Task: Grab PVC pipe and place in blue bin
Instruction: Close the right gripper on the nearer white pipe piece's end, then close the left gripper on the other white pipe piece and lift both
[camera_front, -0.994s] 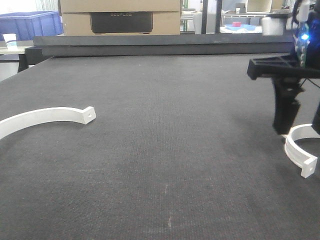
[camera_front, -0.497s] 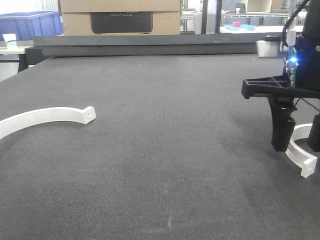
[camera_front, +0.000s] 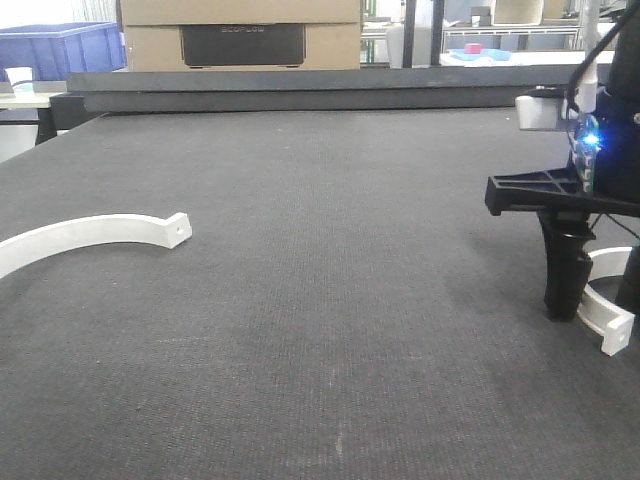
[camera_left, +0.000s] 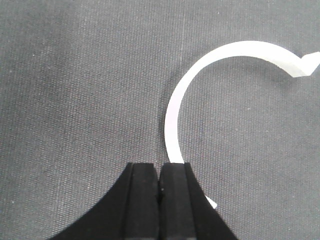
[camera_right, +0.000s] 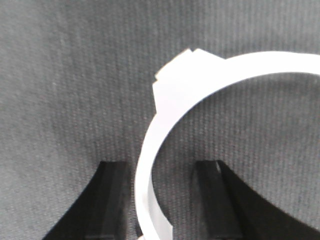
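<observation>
White PVC pipe (camera_front: 612, 328): flat on the bench (camera_front: 320, 300) at the right edge of the frame, holed tab toward the camera. Not lifted.
Right end effector (camera_right: 162, 172): partly open and down at the mat, one finger inside the ring and one outside, with the wall between them near the tab. Nothing pinched yet.
Step in hand: the grasp itself, by my reading. The task is early, with the whole carry to come.
Doing it well: close squarely across the wall, not on the tab's corner. In the wrist view the wall sits nearer the frame-left finger, so the piece will likely slide as the pads meet. Close slowly, let it centre, and lift only once both pads bear. The plastic looks thick and rigid and should take a firm pinch, though the curved faces could let it swivel.
Left end effector (camera_left: 159, 185): clenched on nothing, pads together, over the end of the longer arc strip (camera_left: 172, 115). It does not touch. That strip is not the target.
Blue bin (camera_front: 60, 50): upper left of the frame, beyond the bench's far edge, well apart from the pipe.
Surface: dark grey woven mat, coarse and matte. A raised dark rail (camera_front: 300, 95) runs along the far edge and will need clearing.
Room: a cardboard box (camera_front: 240, 35) sits top centre behind the rail. The shelving at upper right is too small to read.
</observation>
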